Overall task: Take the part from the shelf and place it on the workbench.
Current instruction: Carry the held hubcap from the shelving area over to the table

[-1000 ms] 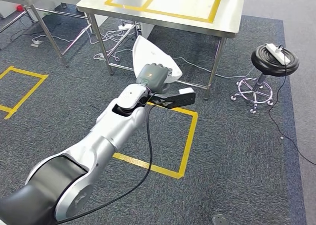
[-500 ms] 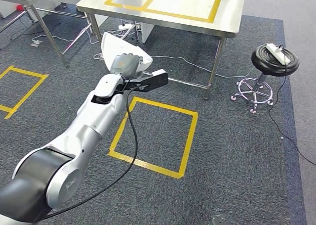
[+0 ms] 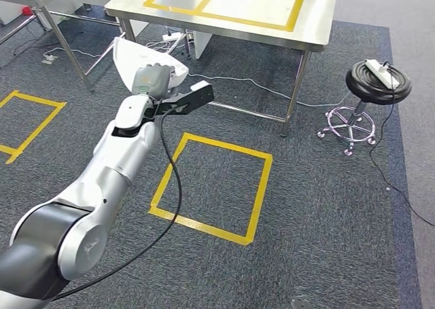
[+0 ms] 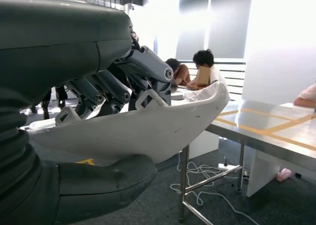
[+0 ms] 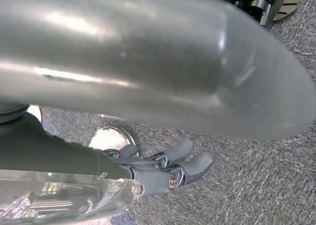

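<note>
The left hand (image 3: pixel 151 80) clamps the white curved plastic part (image 4: pixel 156 128) between thumb and fingers, short of the steel workbench (image 3: pixel 312 24); its protruding end could clip the workbench's edge.

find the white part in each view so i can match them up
Head view: the part is upper left, in the left hand, short of the steel table.
Left wrist view: it spans the middle, fingers over it.
Right wrist view: not in it.
Shared landmark: the yellow-taped table.
</note>
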Controlling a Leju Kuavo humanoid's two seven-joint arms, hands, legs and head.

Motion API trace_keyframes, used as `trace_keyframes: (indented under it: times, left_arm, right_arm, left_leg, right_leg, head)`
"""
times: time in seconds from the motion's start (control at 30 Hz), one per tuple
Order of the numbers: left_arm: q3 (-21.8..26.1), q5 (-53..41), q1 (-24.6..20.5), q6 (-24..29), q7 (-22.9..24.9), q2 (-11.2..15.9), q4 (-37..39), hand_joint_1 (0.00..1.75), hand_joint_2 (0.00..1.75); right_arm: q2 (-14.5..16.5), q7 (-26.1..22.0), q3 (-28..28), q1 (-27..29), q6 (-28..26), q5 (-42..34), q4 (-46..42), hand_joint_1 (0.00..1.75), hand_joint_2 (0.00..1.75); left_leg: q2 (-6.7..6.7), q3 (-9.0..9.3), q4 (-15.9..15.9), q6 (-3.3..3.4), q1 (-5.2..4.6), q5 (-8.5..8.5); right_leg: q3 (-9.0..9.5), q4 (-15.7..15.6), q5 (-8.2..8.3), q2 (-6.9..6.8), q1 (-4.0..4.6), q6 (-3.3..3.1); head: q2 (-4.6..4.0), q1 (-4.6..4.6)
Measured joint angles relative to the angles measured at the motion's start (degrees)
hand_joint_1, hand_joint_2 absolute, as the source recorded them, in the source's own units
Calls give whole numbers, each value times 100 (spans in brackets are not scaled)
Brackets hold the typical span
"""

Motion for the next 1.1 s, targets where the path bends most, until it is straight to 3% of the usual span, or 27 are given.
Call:
trace_keyframes:
  times: [0.63, 0.83, 0.93, 1.0, 1.07, 1.1]
  left_arm:
    - [266, -173, 2, -7, 30, 19, -203, 175, 175]
    - [287, -173, 4, -4, 30, 19, -229, 175, 175]
    - [288, -175, 1, -4, 30, 12, -270, 175, 175]
    - [292, -178, -9, -3, 29, -2, -295, 175, 175]
    - [297, -178, -8, -2, 26, -19, -298, 175, 175]
    - [298, -178, 3, -2, 25, -27, -298, 175, 175]
  right_arm:
    - [21, -7, 0, -2, 0, 46, 0, 0, 0]
    - [30, -4, 0, -3, 0, 50, 0, 0, 0]
    - [34, -5, 0, -8, 0, 50, 0, 0, 0]
    - [36, -6, 0, -10, 0, 51, 0, 0, 0]
    - [36, -5, 0, -7, 0, 52, 0, 0, 0]
    - [36, -3, 0, -3, 0, 52, 0, 0, 0]
  left_leg:
    - [0, -21, 36, 30, -8, -20]
    - [0, -63, 113, 94, -24, -58]
    - [13, -23, 42, 169, -7, -24]
    - [31, 32, -12, 211, 22, -7]
    - [37, 54, -16, 227, 21, -25]
    - [37, 64, -16, 225, 22, -36]
  right_leg:
    - [1, -5, 1, -1, -12, 6]
    - [3, -17, 7, 0, -30, 66]
    - [-17, -9, -18, -13, -38, 122]
    - [-219, 404, -243, -37, -34, 138]
    - [-620, 1213, -576, -48, -32, 151]
    - [-793, 1529, -663, -48, -34, 157]
  head:
    - [0, -1]
    - [0, -1]
    - [0, 0]
    - [0, 9]
    - [0, 13]
    - [0, 10]
